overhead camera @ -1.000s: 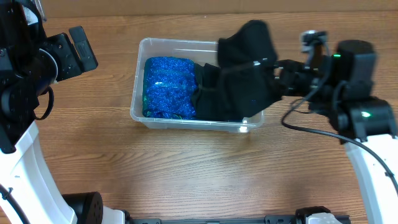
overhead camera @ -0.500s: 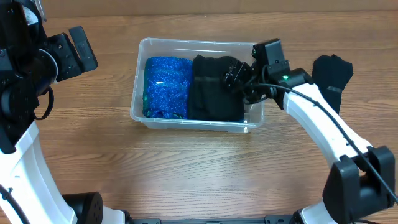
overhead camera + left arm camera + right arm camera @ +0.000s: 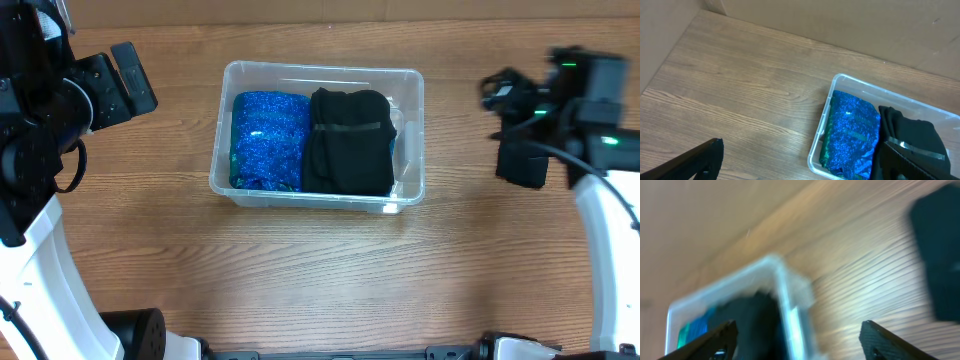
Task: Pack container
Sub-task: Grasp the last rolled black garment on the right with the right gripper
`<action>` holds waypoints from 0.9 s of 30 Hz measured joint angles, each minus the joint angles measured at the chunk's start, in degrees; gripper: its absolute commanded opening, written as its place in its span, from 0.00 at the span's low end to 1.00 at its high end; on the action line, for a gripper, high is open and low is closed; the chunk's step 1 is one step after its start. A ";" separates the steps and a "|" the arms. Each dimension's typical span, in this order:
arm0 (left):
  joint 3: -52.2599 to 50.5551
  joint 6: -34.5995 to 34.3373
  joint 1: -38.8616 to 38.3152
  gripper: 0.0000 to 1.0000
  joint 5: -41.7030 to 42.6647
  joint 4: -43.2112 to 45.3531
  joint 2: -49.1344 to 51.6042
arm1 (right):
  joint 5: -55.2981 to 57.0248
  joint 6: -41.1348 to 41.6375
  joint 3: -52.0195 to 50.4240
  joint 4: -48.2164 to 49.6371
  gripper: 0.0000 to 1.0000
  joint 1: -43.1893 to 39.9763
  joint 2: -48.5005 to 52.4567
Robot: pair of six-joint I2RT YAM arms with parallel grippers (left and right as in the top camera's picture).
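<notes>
The clear container (image 3: 320, 68) stands mid-table. A sparkly blue folded garment (image 3: 268, 140) fills its left half and a black folded garment (image 3: 348, 140) lies beside it on the right. My right gripper (image 3: 497, 92) hangs to the right of the container, off its edge, open and empty. In the blurred right wrist view the gripper (image 3: 800, 345) is spread wide, with the container's corner (image 3: 785, 280) ahead. My left gripper (image 3: 130, 78) is at the far left, open and empty. The left wrist view has the gripper (image 3: 800, 167) wide, the container (image 3: 840, 82) to its right.
Another black garment (image 3: 524, 160) lies on the wooden table right of the container, partly under my right arm; it is the dark patch (image 3: 940, 265) in the right wrist view. A brown wall (image 3: 840, 20) borders the table's far edge.
My right gripper has opened, leaving the black garment folded in the container beside the blue one, and has swung back to the right, off the container. The left arm has not moved.
</notes>
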 measured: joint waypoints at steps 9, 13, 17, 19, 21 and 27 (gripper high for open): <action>0.00 0.00 0.00 1.00 0.00 0.02 0.00 | 0.81 -4.57 0.17 4.70 0.99 -19.89 15.93; 0.00 0.00 0.00 1.00 0.00 0.02 0.00 | 0.83 -7.15 0.15 9.31 1.00 -23.34 24.90; 0.00 0.00 0.00 1.00 0.00 0.00 0.00 | -0.70 -9.35 0.11 12.92 0.99 -23.82 30.42; 0.00 0.00 0.00 1.00 0.00 0.02 0.00 | -2.93 -9.90 0.09 14.60 0.92 -23.63 32.00; 0.00 0.00 0.00 1.00 0.00 0.02 0.00 | -5.73 -10.23 0.09 16.17 0.83 -23.26 33.35; 0.00 0.00 0.00 1.00 0.00 0.02 0.00 | -9.03 -10.82 0.09 16.44 0.49 -21.00 36.65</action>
